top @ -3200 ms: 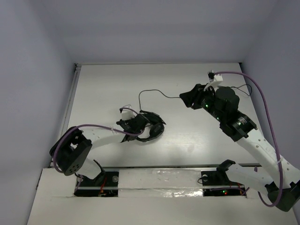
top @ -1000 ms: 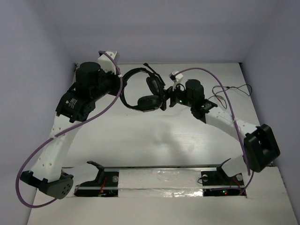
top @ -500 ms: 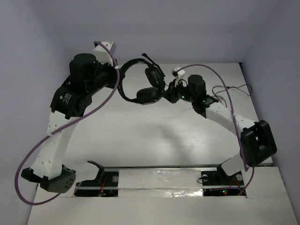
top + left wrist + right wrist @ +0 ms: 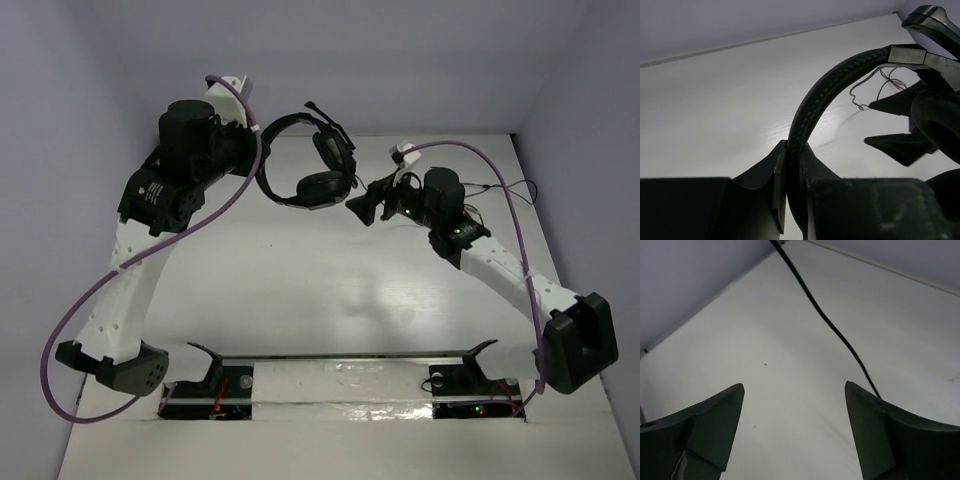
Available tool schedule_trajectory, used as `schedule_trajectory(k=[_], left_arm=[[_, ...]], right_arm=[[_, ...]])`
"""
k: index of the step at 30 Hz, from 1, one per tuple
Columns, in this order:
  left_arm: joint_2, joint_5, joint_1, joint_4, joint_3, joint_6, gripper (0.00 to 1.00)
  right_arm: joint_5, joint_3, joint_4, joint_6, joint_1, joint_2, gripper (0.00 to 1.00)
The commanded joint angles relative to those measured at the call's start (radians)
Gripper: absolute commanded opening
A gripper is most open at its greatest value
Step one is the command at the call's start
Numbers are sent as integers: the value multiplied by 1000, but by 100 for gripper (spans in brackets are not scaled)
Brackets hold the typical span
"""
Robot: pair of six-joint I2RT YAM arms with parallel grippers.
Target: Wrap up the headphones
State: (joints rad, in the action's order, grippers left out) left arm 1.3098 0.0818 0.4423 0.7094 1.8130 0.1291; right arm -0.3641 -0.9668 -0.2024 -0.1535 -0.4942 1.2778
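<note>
Backing off since half a second ago, my right gripper (image 4: 365, 205) stands spread and empty, the headphones (image 4: 320, 188) aloft just beyond its tips. My left gripper (image 4: 258, 160) pinches the headband (image 4: 840, 75). I fear the cable (image 4: 835, 330) ahead snagging and dragging that thin pinch loose.

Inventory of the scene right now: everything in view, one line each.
headphones: 1, black, held above the table, far centre
cable: 1, thin black, running over the table toward its far right
table: 1, white, under both arms
walls: 3, pale lilac, left, back and right
robot cables: 2, purple, one looping along each arm
left gripper: 1, black, shut on the headphones
right gripper: 1, black, open and empty, just right of the headphones
</note>
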Motion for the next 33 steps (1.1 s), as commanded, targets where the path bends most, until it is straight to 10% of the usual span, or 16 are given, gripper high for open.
schedule_trajectory(k=[1,28,33], left_arm=[[-43,35,-5,-62,81,32,0],[-7,1,-14,30,327,50,0],[5,-20,-14,-7,295,56,0]], right_arm=[[87,-23,-28,34,37,47,90],[-19,35,-106,37,115,166,62],[-27,79,-167,-30,115,146,36]])
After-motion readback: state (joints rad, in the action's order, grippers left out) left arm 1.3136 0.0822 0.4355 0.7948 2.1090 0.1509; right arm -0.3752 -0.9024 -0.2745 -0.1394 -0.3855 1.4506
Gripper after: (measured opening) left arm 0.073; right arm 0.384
